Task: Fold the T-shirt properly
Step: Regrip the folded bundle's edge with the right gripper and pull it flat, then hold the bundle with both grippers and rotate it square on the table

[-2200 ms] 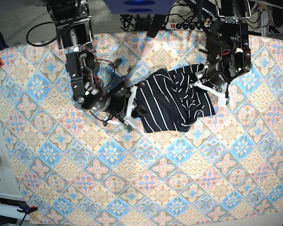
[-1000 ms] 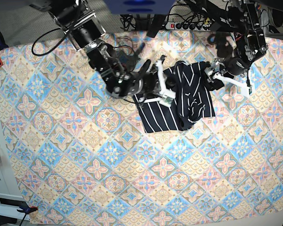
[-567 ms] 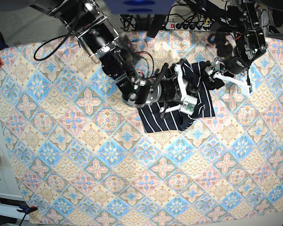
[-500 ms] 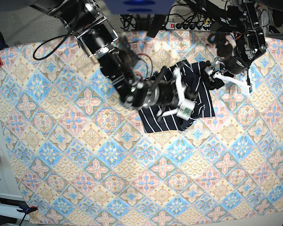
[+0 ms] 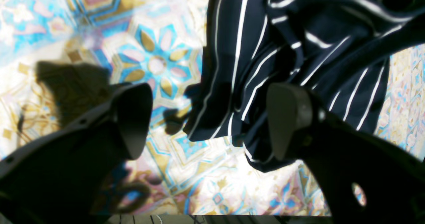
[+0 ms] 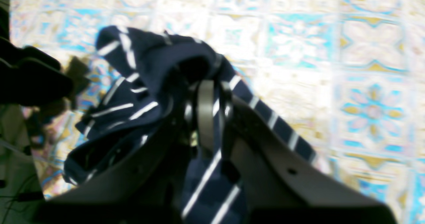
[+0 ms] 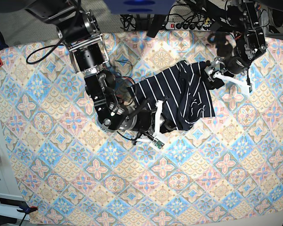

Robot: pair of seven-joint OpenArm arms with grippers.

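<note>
We see the right gripper (image 7: 156, 123) now pulled back toward the near left, dragging the dark navy white-pinstriped cloth T-shirt (image 7: 177, 96) wider open.

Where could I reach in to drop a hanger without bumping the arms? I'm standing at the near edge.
The whole near half of the tablecloth is bare, as is its left side. It is crowded farther in: the T-shirt lies between the right gripper, shut on its cloth, and the open left gripper.
</note>
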